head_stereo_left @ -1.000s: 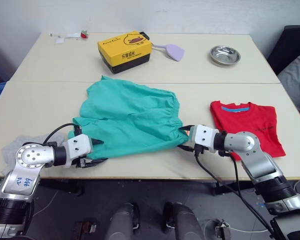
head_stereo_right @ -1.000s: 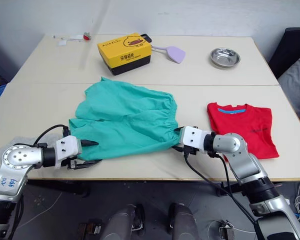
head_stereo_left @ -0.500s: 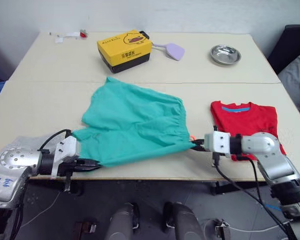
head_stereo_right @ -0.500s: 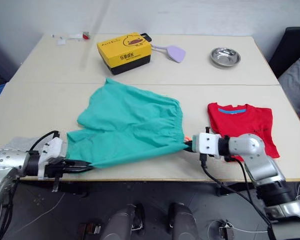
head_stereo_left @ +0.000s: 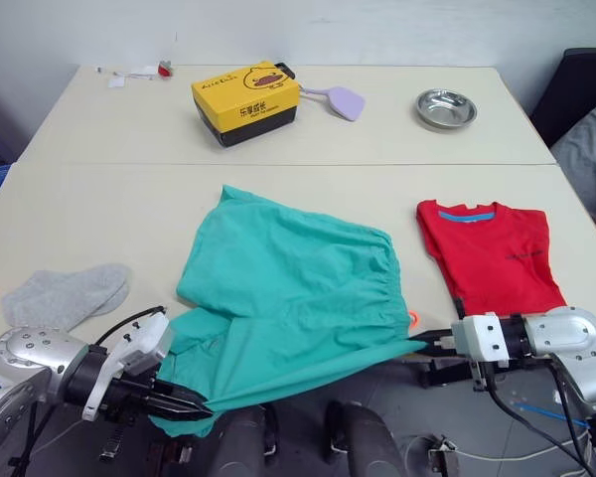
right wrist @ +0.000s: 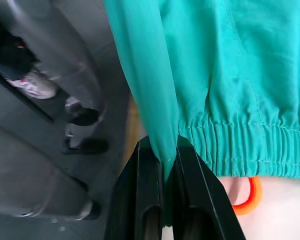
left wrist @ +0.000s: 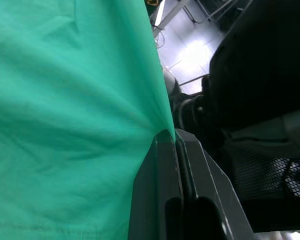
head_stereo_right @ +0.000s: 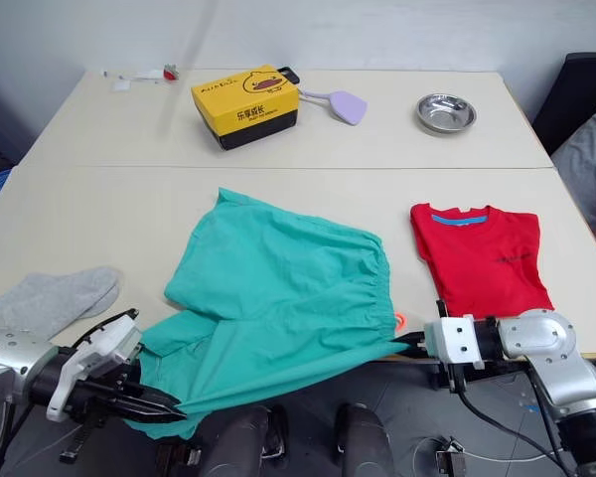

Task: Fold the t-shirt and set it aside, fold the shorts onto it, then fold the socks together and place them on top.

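pinching shorts [head_stereo_left: 288, 288] corners, both grippers [head_stereo_left: 194, 405] [head_stereo_left: 429, 341] clamped, waistband toward t-shirt [head_stereo_left: 492, 253]

Teal shorts [head_stereo_right: 278, 298] stretched between left gripper [head_stereo_right: 174, 409] and right gripper [head_stereo_right: 402, 340].

1. I see the shorts [head_stereo_left: 298, 288] in plain teal-green, with a neon orange drawstring [head_stereo_left: 413, 320].
2. The t-shirt [head_stereo_left: 492, 255] is bright red, blue inside the collar.
3. The socks [head_stereo_left: 65, 295] are light grey.
4. The box [head_stereo_left: 246, 101] is yellow over black; the bowl [head_stereo_left: 446, 107] is silver.
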Controlling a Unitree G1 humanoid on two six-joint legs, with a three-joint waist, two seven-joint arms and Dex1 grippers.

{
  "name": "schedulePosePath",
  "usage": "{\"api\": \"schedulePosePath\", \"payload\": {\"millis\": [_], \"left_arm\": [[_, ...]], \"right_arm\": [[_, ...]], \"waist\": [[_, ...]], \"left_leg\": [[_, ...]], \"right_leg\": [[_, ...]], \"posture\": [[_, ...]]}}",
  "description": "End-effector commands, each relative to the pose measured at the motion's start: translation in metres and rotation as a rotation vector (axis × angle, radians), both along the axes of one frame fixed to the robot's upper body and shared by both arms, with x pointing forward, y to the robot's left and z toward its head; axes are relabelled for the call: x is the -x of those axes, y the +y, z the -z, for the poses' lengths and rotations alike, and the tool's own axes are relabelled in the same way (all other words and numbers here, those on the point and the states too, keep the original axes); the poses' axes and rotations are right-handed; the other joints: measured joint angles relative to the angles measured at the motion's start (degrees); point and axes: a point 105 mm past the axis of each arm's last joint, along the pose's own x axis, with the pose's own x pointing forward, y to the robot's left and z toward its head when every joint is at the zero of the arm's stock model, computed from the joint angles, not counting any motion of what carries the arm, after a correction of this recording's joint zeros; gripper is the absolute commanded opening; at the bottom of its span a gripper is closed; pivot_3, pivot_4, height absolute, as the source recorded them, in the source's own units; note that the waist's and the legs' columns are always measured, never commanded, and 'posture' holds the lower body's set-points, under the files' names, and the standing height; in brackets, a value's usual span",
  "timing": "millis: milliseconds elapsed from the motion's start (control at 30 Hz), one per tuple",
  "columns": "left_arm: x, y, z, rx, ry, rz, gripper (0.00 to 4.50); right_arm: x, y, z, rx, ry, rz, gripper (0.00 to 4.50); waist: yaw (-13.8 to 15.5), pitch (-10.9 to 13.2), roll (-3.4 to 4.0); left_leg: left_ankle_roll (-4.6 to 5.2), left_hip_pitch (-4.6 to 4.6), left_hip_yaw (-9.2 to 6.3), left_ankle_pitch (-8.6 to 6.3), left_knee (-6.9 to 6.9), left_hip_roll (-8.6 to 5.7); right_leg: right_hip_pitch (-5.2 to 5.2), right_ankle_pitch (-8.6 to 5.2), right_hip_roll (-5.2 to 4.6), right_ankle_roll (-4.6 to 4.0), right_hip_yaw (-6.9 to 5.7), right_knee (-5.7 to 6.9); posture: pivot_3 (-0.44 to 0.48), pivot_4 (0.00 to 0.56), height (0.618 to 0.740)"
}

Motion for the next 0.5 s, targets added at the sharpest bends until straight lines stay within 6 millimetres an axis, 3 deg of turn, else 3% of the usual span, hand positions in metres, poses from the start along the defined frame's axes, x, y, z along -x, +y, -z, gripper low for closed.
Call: {"api": "schedulePosePath", "payload": {"millis": [33, 133, 300, 400, 500], "left_arm": [[-0.025, 0.012, -0.034, 0.041, -0.124, -0.026, 0.02], [-0.059, 0.020, -0.063, 0.084, -0.262, -0.054, 0.02], [-0.115, 0.012, -0.104, 0.188, -0.436, -0.060, 0.02], [-0.156, 0.007, -0.114, 0.218, -0.542, -0.110, 0.02], [-0.201, 0.001, -0.112, 0.194, -0.652, -0.186, 0.02]], "right_arm": [[-0.013, -0.009, -0.039, -0.123, -0.007, 0.111, 0.00], [-0.021, -0.010, -0.064, -0.207, 0.100, 0.190, 0.00], [-0.037, -0.009, -0.088, -0.326, 0.270, 0.321, 0.00], [-0.053, -0.010, -0.088, -0.321, 0.335, 0.423, 0.00], [-0.080, -0.005, -0.091, -0.395, 0.354, 0.552, 0.00]], "waist": [[0.1, 0.0, 0.05], [0.3, 0.1, 0.16], [0.5, 0.0, 0.12], [0.5, 0.0, 0.10], [0.2, 0.0, 0.00]], "left_leg": [[0.00, -0.01, 0.00, 0.00, 0.00, 0.00], [0.01, -0.04, -0.11, 0.01, 0.02, 0.00], [-0.02, -0.07, -0.13, 0.02, 0.01, -0.03], [0.35, -0.16, 0.01, 0.23, 0.07, -0.07], [0.45, -0.15, 0.13, 0.28, 0.17, -0.10]], "right_leg": [[-0.01, 0.00, -0.01, -0.01, 0.00, 0.00], [-0.04, 0.02, -0.02, -0.11, -0.03, -0.01], [0.02, 0.03, -0.01, -0.10, -0.10, 0.00], [-0.02, 0.05, 0.05, -0.05, -0.14, 0.05], [-0.05, 0.11, 0.07, 0.05, -0.11, 0.09]], "posture": [[0.000, 0.150, 0.740], [0.000, 0.150, 0.740], [0.000, 0.150, 0.740], [0.000, 0.150, 0.740], [0.000, 0.150, 0.740]]}}
